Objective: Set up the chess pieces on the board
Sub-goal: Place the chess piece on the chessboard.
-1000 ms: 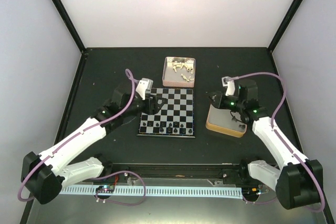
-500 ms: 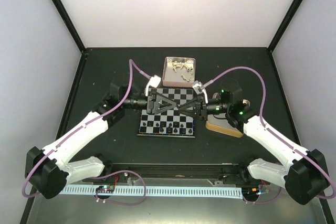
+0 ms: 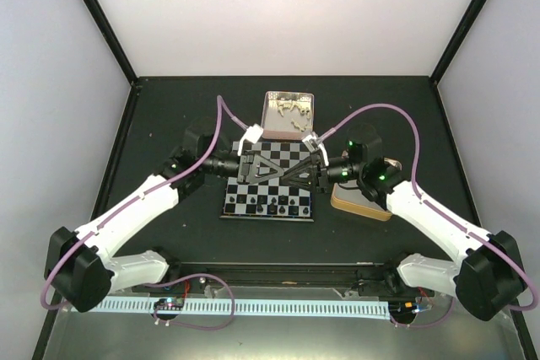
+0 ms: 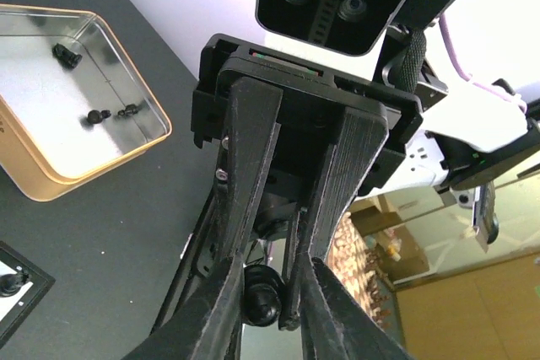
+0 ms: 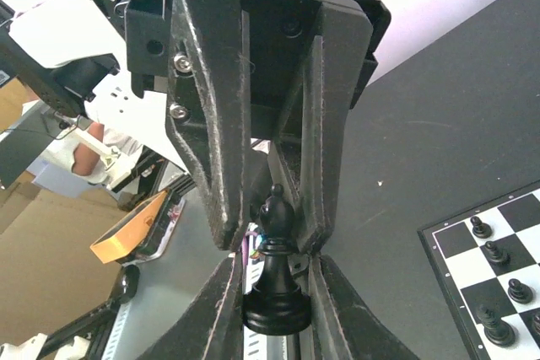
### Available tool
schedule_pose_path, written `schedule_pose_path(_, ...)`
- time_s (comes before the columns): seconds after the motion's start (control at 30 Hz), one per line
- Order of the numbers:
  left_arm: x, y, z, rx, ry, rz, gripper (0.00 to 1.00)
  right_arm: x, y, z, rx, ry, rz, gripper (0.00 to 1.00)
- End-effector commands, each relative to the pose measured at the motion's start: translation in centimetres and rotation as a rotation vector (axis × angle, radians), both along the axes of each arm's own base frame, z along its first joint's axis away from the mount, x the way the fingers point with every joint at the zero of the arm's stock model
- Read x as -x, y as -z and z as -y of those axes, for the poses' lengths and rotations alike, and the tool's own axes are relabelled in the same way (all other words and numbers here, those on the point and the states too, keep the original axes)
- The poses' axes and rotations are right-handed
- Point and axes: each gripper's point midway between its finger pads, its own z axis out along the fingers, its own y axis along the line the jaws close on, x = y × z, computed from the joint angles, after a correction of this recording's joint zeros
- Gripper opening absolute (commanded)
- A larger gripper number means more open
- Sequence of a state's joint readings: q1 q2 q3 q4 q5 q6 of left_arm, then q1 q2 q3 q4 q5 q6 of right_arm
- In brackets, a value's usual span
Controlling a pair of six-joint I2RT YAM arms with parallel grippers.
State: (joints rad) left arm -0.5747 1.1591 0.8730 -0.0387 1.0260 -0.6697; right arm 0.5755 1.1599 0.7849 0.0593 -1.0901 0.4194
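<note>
**Evidently a mid-air handover, above the board**

Seen from above, the left hand (image 3: 288, 171) and right hand (image 3: 285, 174) meet tip to tip over the far half of the board (image 3: 253, 190), which lies in the middle of the worktop (image 3: 169, 115). A pale tin (image 3: 265, 115) of cream pieces (image 3: 291, 111) sits just beyond the board. A gold tin (image 3: 359, 200) lies just to its right, partly under the right arm. Some black pieces (image 3: 270, 206) stand near the board's near edge.

Through the left wrist camera, the left hand's fingers (image 4: 224, 309) are drawn in narrow around the rounded head of a black bishop (image 4: 261, 297), with the right hand facing them. The gold tin behind holds a few more black figures.

The right wrist view shows the right hand pinching the bishop's base, nearly closed on it. The left fingers (image 5: 232, 233) flank its upper part (a grip, as I judge it, since contact is hard to see).

To do this well, the left pinch should be firm before the right lets go. The right should then back straight off along its own line so the bishop does not tip. The black pieces already standing crowd the drop zone, so the approach is best made from straight above.
</note>
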Motion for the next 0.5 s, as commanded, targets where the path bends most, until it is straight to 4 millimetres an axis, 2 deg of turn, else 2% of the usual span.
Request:
schedule_pose_path(0.0, 0.7, -1.5, 0.4, 0.017, 0.047, 0.048, 0.16, 0.2, -1.3, -0.3, -0.020, -0.020, 0.044, 0.15)
schedule_pose_path(0.1, 0.8, -1.4, 0.4, 0.012, 0.046, 0.054, 0.06, -0.3, -1.1, -0.3, -0.007, 0.009, 0.043, 0.15)
schedule_pose_path(0.17, 0.7, -1.3, 0.3, 0.008, 0.037, 0.062, 0.02, -0.9, -0.7, -0.2, 0.018, 0.047, 0.051, 0.20)
schedule_pose_path(0.23, 0.5, -1.2, 0.2, -0.001, 0.021, 0.076, 0.02, -1.3, -0.4, -0.1, 0.040, 0.084, 0.064, 0.28)
schedule_pose_path(0.33, -0.1, -0.6, -0.3, -0.044, -0.042, 0.109, 0.02, -2.0, 0.5, 0.4, 0.098, 0.140, 0.077, 0.46)
schedule_pose_path(0.47, -2.6, 2.2, -2.3, -0.211, -0.250, 0.170, 0.01, -3.8, 2.6, 1.6, 0.216, 0.270, 0.092, 0.56)
